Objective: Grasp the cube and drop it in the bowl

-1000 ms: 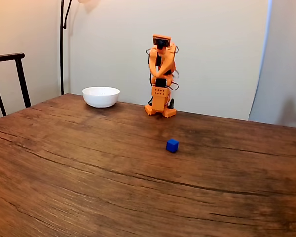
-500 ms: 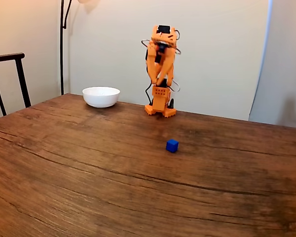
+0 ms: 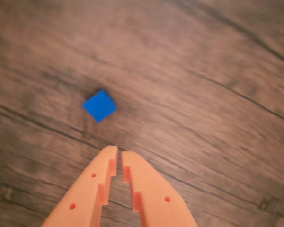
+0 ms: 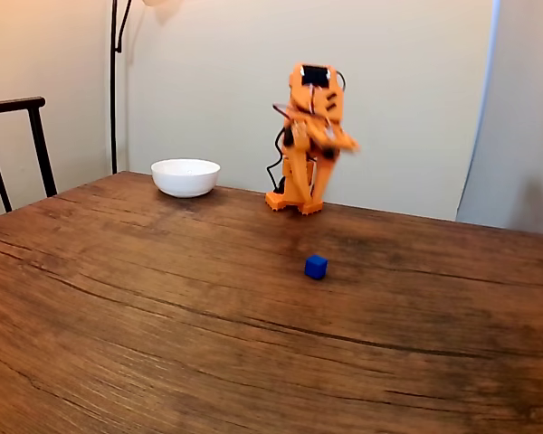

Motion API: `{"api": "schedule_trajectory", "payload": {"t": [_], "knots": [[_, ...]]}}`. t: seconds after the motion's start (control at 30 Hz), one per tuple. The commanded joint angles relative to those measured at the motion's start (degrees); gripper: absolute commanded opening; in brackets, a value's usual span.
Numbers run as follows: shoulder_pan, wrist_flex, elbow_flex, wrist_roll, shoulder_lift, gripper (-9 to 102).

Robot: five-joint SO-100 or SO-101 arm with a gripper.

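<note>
Claw clenched, empty, raised above worktop. Cube lies apart from claw tips. Bowl far from cube.

Finding no readable text, label, brand, number or sign anywhere. Showing plain blank faces on the cube, a bare glossy wall on the bowl, and unmarked orange plastic on the arm. Seeing only wood grain on the table in both views.
</note>
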Motion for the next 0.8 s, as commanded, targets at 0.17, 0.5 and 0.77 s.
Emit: {"api": "schedule_trajectory", "payload": {"t": [0.17,0.5,0.77], "knots": [[-1.76,-0.88,-11.25,6.86,-10.46,0],[-1.93,0.0,-16.52,10.81,-20.04,0],[-1.93,3.08,-16.88,12.13,-20.3,20]]}}
